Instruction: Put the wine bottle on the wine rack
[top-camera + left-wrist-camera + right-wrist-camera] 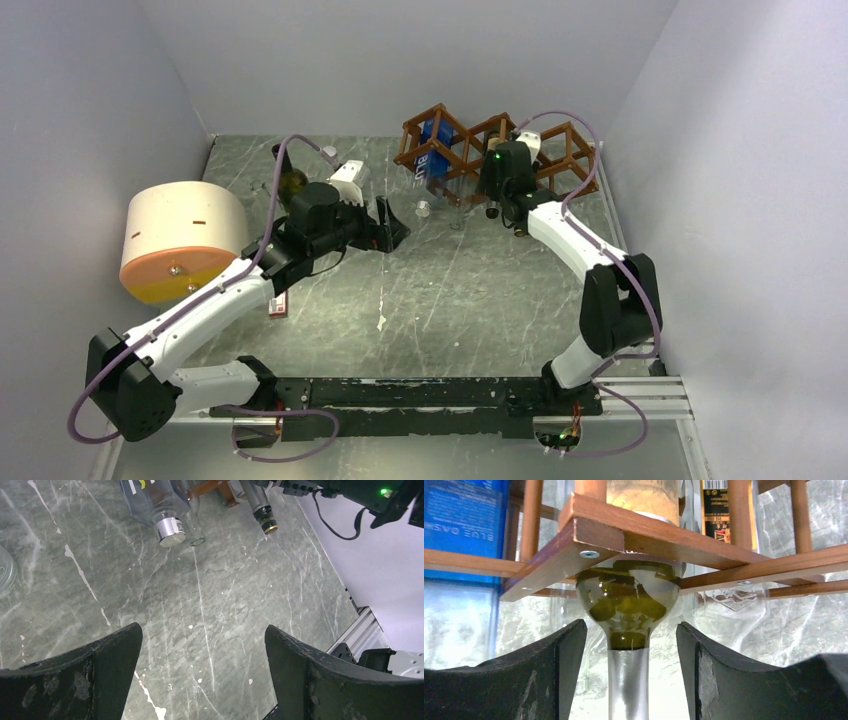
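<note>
Wine bottle [634,600] — seated in wine rack [644,535], neck protruding. Right gripper [629,630] parted, clear of neck; left gripper [202,635] wide, empty. Remaining, apparently — retreat.

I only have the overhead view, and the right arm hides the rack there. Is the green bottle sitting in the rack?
Observer: Yes. The right wrist view shows the green bottle lying in an opening of the rack, with its neck pointing out toward the camera.
Operator: Is the right gripper holding it?
Observer: No, the right gripper is open, with a gap on either side of the neck.
Operator: Anything in the left gripper?
Observer: Nothing. The left gripper is open, with only bare table between its fingers.
</note>
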You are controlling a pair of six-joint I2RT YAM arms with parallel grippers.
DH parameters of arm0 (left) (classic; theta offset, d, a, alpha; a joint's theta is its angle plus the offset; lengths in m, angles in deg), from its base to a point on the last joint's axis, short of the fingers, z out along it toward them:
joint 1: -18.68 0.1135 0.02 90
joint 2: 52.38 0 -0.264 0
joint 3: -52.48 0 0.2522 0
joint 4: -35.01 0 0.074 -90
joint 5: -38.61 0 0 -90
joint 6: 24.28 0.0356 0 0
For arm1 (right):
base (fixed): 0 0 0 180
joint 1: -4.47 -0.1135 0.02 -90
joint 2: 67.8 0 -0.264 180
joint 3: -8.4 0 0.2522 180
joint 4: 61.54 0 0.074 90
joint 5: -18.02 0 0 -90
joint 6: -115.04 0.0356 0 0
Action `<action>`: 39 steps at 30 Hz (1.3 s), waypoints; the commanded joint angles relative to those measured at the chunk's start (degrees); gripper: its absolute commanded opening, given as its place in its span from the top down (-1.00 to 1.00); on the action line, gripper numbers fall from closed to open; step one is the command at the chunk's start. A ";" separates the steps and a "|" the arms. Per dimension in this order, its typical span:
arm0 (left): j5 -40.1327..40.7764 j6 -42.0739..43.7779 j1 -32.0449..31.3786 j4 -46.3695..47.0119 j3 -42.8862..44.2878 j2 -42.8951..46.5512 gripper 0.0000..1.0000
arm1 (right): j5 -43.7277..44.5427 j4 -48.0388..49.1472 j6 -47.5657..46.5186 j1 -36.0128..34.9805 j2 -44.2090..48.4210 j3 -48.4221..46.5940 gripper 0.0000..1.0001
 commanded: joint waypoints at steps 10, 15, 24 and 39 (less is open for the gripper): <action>3.62 0.49 -0.06 -1.15 8.02 1.96 -0.92 | -2.42 -8.67 2.07 0.43 17.98 -0.51 -0.40; 4.20 0.63 -0.01 -0.70 8.45 3.28 -0.92 | -5.94 -10.79 1.37 0.42 23.07 -0.85 -0.39; 7.68 1.72 -0.03 -1.42 8.41 6.39 -0.92 | -16.43 -8.10 -1.00 0.31 27.05 -0.94 -0.39; 17.02 15.10 -0.04 -15.50 19.79 13.68 -0.92 | -23.21 6.50 -6.36 -18.31 20.85 -0.21 -0.40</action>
